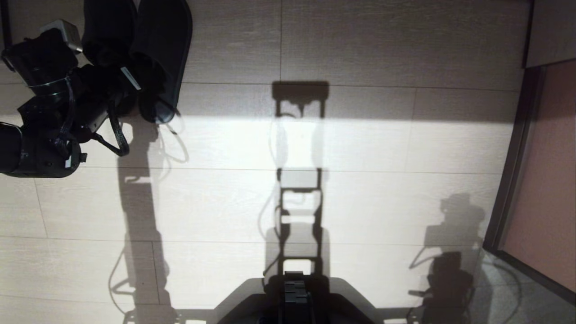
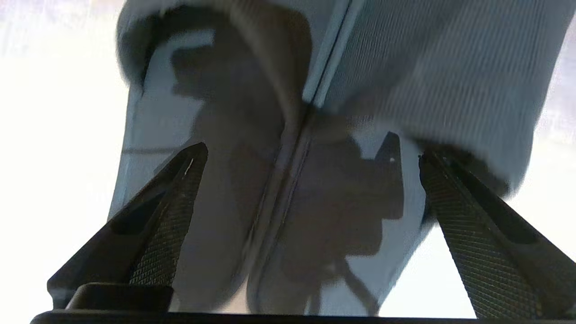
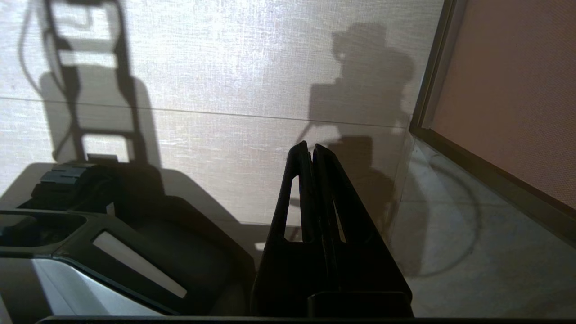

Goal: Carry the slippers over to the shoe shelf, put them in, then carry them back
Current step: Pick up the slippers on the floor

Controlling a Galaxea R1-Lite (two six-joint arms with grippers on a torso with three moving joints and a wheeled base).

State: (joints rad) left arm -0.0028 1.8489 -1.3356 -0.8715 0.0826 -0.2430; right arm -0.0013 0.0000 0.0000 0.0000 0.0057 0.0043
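Slippers (image 1: pixel 155 54): pair lying side by side on the floor (image 1: pixel 360 189), upper left of head frame, inner edges touching, heels toward the robot. Partly in shade, heel ends at the edge of the bright band.

L gripper (image 2: pixel 310 180): fingers spread wide, nothing between the pads yet. Wrist view shows one finger (image 2: pixel 166 220) over the outer part of one slipper, the other finger at the far edge of its mate, with the seam where the two meet running up mid-frame. Reads as a straddle: both slippers taken in one pinch, so jaws need full width. In head frame the L arm sits upper left, right over the heel ends. Contact w/ fabric: can't tell, blur on the slipper uppers.

R gripper (image 3: pixel 310 153): fingers pressed together, empty, parked low beside the base (image 3: pixel 112 234), lower right of head frame only as a shadow.

Shelf: not in any view. A brownish panel (image 1: pixel 546 180) w/ dark frame stands at right edge.

Judgement: pickup stage; next is lower, then close on the pair's outer sides.
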